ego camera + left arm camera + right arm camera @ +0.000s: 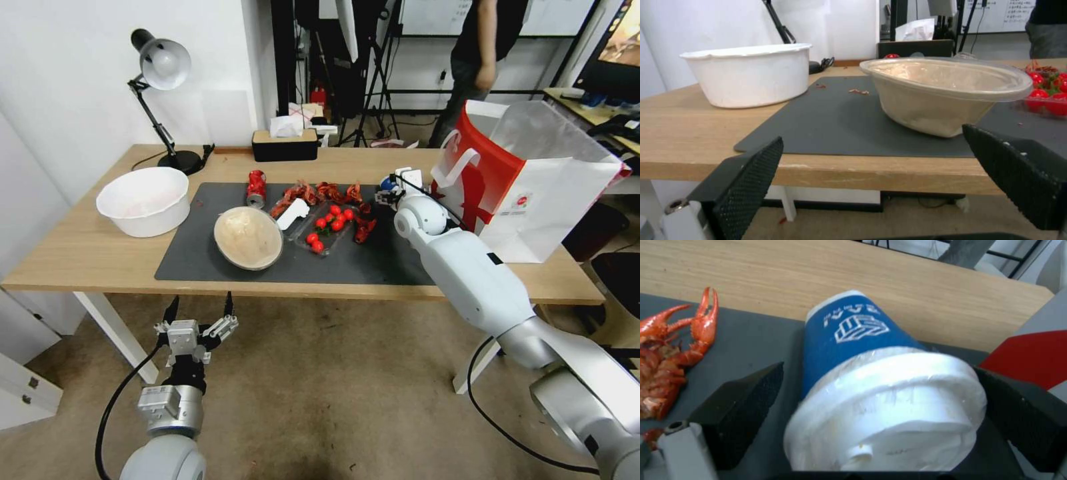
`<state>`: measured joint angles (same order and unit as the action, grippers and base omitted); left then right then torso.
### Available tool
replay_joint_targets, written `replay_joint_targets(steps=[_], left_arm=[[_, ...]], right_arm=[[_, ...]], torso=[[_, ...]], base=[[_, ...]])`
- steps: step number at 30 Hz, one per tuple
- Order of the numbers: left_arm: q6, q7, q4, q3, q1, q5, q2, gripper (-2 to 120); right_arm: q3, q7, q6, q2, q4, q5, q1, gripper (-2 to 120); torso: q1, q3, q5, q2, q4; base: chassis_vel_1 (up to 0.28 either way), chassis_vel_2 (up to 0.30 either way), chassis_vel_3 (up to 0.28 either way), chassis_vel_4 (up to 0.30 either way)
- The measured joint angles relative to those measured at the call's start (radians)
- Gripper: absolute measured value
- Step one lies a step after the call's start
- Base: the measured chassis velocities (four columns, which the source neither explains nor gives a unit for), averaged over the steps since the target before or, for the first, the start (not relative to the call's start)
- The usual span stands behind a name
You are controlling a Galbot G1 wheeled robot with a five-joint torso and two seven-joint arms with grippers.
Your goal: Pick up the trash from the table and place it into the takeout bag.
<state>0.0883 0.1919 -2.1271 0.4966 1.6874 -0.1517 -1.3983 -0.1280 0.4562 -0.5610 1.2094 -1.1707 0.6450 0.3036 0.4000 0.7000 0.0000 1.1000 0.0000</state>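
Note:
The blue cup with white lid [849, 336] lies on its side on the dark mat, between the spread fingers of my right gripper [878, 370]; the fingers flank it without pressing. In the head view that gripper [391, 195] is at the mat's right end, by the blue cup [387, 181] and just left of the takeout bag [533, 193]. A beige bowl [248, 237] tilts near the mat's front, and a red can [256, 188] lies behind it. My left gripper [200, 319] hangs open in front of the table's front edge, facing the bowl [942, 96].
On the table [80, 253], a large white bowl [143, 200] sits left of the mat [200, 263]. Red crayfish shells [320, 193] and a clear tray of cherry tomatoes [328, 228] fill the mat's middle. A desk lamp [160, 67] and tissue box [285, 143] stand at the back.

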Motion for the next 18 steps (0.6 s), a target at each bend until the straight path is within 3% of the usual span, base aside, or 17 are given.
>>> replay_joint_targets(steps=[16,18], left_arm=[[-0.001,0.001,0.003,-0.003,-0.007,-0.005,0.003,100],[-0.002,0.002,0.003,-0.003,-0.007,-0.006,0.004,100]], right_arm=[[0.018,-0.001,0.002,0.015,0.013,-0.005,0.019,100],[0.023,-0.001,0.005,0.018,0.01,-0.005,0.026,95]], torso=[[0.0,0.0,0.0,0.0,0.0],[0.0,0.0,0.0,0.0,0.0]], base=[[0.0,0.0,0.0,0.0],[0.0,0.0,0.0,0.0]])
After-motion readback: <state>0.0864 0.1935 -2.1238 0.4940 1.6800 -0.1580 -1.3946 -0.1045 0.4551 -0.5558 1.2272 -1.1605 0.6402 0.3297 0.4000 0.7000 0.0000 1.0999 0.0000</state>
